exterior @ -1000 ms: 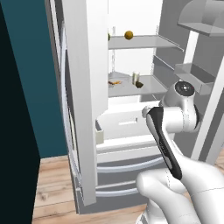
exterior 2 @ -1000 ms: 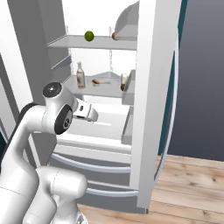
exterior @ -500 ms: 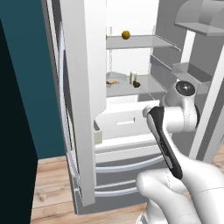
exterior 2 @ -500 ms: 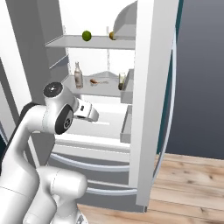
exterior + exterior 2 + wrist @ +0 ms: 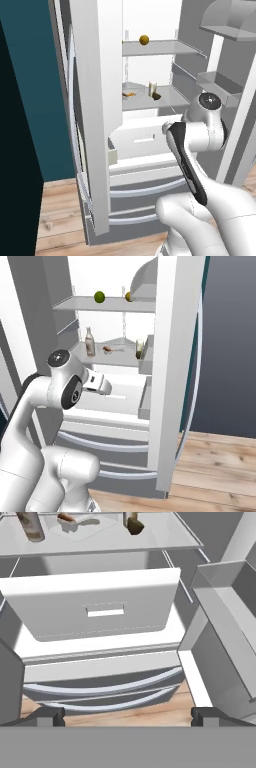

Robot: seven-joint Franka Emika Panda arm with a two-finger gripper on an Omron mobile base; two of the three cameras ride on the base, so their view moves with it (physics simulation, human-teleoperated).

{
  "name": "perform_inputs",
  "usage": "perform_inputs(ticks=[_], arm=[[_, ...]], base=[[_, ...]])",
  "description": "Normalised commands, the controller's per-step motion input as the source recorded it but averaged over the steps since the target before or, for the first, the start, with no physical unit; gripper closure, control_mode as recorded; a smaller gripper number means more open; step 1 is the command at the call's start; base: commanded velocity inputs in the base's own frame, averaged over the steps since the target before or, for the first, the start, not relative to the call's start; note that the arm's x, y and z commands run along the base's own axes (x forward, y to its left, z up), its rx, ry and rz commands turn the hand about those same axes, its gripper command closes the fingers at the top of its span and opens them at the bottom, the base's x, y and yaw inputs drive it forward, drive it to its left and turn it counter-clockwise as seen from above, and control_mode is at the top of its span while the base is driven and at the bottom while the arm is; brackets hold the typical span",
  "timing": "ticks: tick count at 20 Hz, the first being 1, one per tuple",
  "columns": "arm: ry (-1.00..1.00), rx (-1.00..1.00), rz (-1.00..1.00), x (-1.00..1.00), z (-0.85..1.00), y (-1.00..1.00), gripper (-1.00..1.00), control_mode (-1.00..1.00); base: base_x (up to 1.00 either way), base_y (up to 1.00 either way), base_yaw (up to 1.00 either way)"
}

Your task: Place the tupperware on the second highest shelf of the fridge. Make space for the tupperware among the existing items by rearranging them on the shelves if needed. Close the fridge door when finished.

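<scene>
Fridge [image 5: 95, 125]: seen with both doors swung open, the lit cavity facing the robot; two drawers with curved handles lie at the bottom.
Crisper drawer [image 5: 95, 607]: a white box with a slot handle, set below the lower visible shelf.
Door bins [image 5: 227, 617]: grey, raised-rimmed, mounted on the inside of the open door.
Upper visible shelf [image 5: 107, 305]: a green ball [image 5: 99, 296] is seen on it, with a yellowish ball [image 5: 128, 297] further along; in the left base view an orange ball [image 5: 144, 39] is seen there.
Lower visible shelf [image 5: 160, 534]: the tupperware [image 5: 77, 523] is found here, a shallow white tub with a brown lump inside, lying flat between a bottle [image 5: 30, 524] and a small carton [image 5: 140, 346].
Bottle: upright, near the shelf's left side as seen from the right base view.
Gripper [image 5: 127, 714]: held wide apart, nothing between the tips, pointed at the crisper drawer, well short of the shelves.
</scene>
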Motion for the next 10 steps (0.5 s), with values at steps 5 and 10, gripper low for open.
perform_inputs(ticks=[5, 10], arm=[[0.0, -0.01, 0.01, -0.17, 0.0, 0.05, -1.0, -1.0], [0.0, -0.17, 0.18, -0.43, -0.03, 0.59, -1.0, -1.0]], base=[[0.0, 0.0, 0.0], [0.0, 0.0, 0.0]])
